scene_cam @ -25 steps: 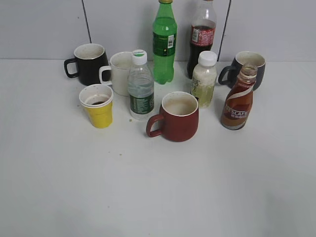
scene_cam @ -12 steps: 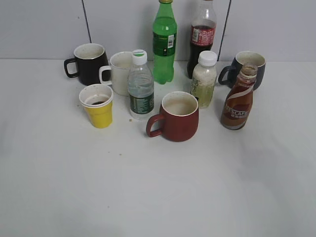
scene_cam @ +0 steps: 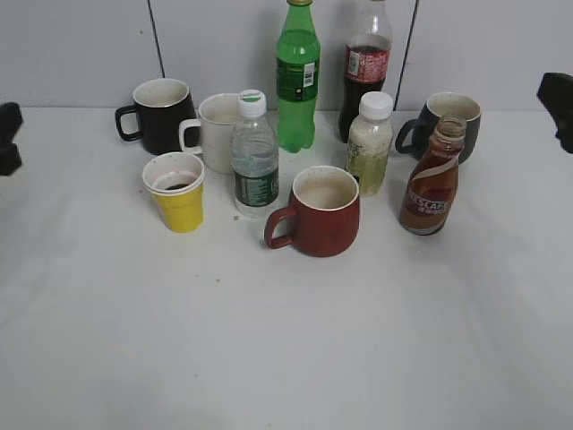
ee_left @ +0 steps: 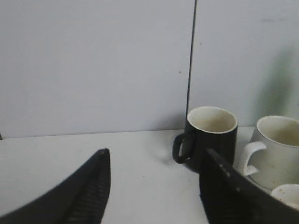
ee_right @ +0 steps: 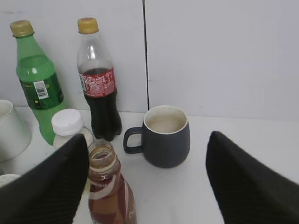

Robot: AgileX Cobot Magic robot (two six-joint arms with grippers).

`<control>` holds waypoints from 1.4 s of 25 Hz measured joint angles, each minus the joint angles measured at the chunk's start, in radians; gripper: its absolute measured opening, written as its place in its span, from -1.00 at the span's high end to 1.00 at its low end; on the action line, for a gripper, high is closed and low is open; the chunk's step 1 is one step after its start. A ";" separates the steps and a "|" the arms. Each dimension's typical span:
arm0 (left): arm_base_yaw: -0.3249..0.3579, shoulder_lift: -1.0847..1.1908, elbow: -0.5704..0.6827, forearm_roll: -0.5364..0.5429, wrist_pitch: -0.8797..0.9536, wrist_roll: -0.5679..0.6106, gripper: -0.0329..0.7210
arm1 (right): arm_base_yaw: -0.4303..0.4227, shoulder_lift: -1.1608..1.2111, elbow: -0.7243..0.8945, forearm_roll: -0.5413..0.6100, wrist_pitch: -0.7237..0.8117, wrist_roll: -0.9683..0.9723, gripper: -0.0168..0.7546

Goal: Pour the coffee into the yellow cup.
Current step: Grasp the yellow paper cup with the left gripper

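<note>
The left gripper (ee_left: 154,186) shows its two dark fingers (ee_left: 84,191) spread wide with nothing between them. Ahead of them and a little to the right stands a black mug (ee_left: 208,137), with a white mug (ee_left: 273,151) just beside it further right. Low at the right corner, past the right finger, a pale rim is cut off by the frame and too partial to name.

The right gripper (ee_right: 147,182) is likewise released, its fingers (ee_right: 243,182) far apart. The coffee bottle (ee_right: 110,191) stands uncapped just inside the left finger, its lower half cut off. Ahead, between the fingers, sits a grey mug (ee_right: 163,137); beyond the left finger are a cola bottle (ee_right: 98,79), a green bottle (ee_right: 37,79) and a white-capped bottle (ee_right: 70,126), partly hidden.

From the exterior view only small dark parts of the arms show at the far left and right edges. The yellow cup (scene_cam: 176,191) stands on the white bench (scene_cam: 286,340) in front of the black mug, with a clear water bottle (scene_cam: 255,157) and a red mug (scene_cam: 318,213) between it and the coffee bottle. A little dark liquid shows inside the cup. The near half of the bench is bare open room.
</note>
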 joint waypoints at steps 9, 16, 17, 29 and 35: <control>-0.014 0.357 0.000 0.299 -0.341 0.000 -0.29 | 0.000 0.262 0.065 -0.151 -0.349 0.074 -0.56; -0.017 0.529 -0.007 0.396 -0.414 0.000 -0.32 | 0.000 0.506 0.169 -0.185 -0.648 0.058 -0.56; -0.017 0.548 -0.015 0.406 -0.415 0.000 -0.35 | 0.000 0.547 0.171 -0.185 -0.672 0.049 -0.56; -0.017 0.750 -0.161 0.475 -0.420 0.000 -0.52 | 0.000 0.846 0.108 -0.231 -0.715 -0.025 -0.56; -0.017 0.819 -0.250 0.541 -0.421 0.000 -0.54 | 0.000 0.854 0.077 -0.238 -0.719 -0.027 -0.56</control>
